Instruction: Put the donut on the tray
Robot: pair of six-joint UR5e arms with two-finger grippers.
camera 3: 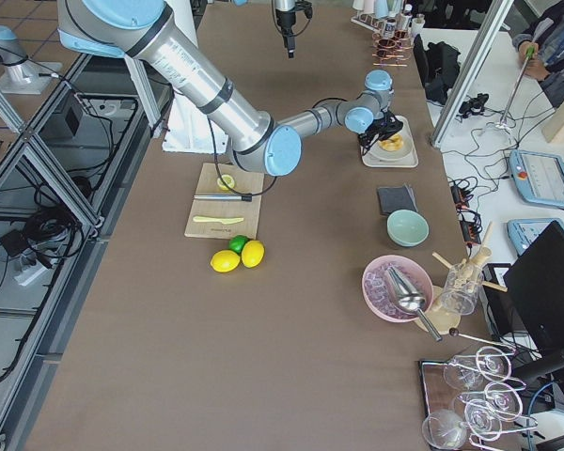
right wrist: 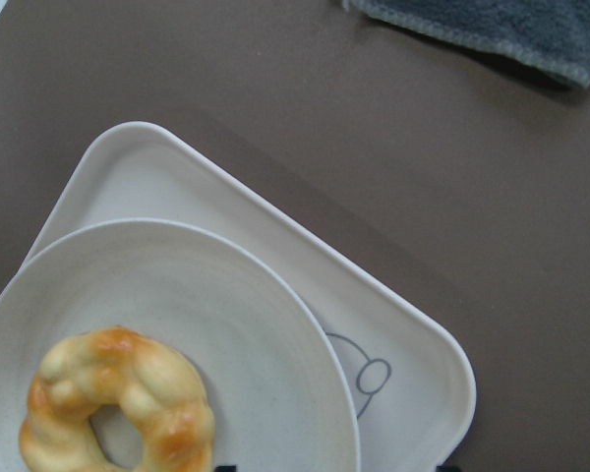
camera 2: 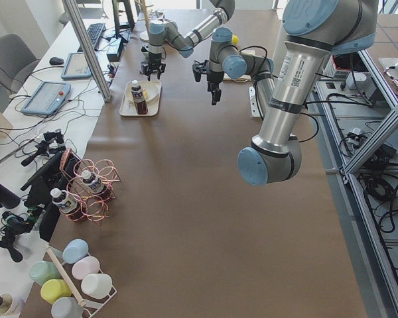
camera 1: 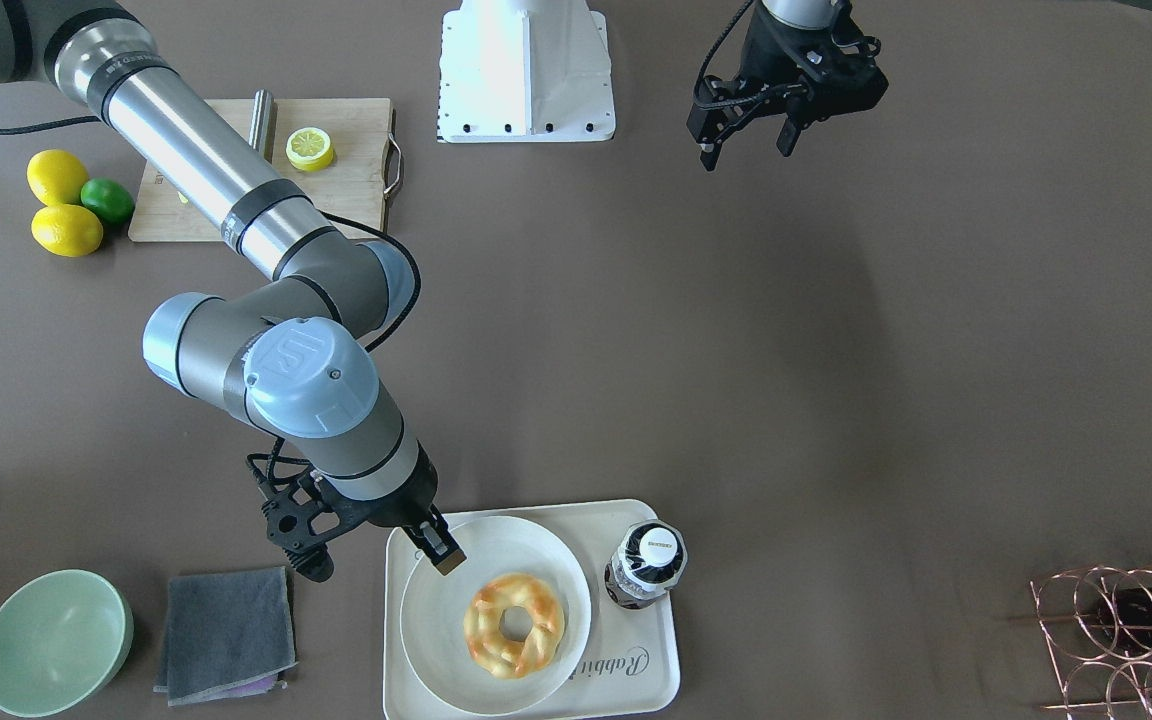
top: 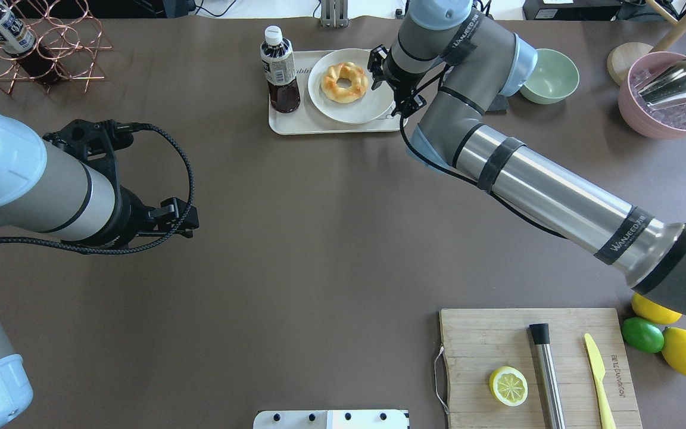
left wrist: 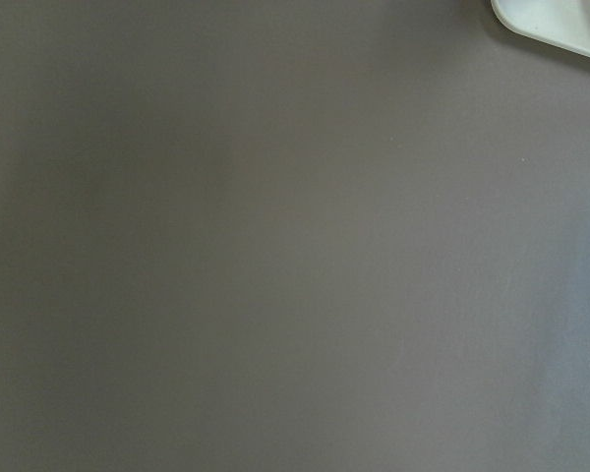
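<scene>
At the end of the tray nearest my right arm, my right gripper hangs with its fingers half open and nothing between them. One finger is over the rim of the round plate, the other by the tray's back edge. The donut lies flat on that plate, which sits on the tray beside a bottle. I judge the tray bears it only through the plate. My left gripper, parted and empty, hangs well apart over the table, out of the way.
</scene>
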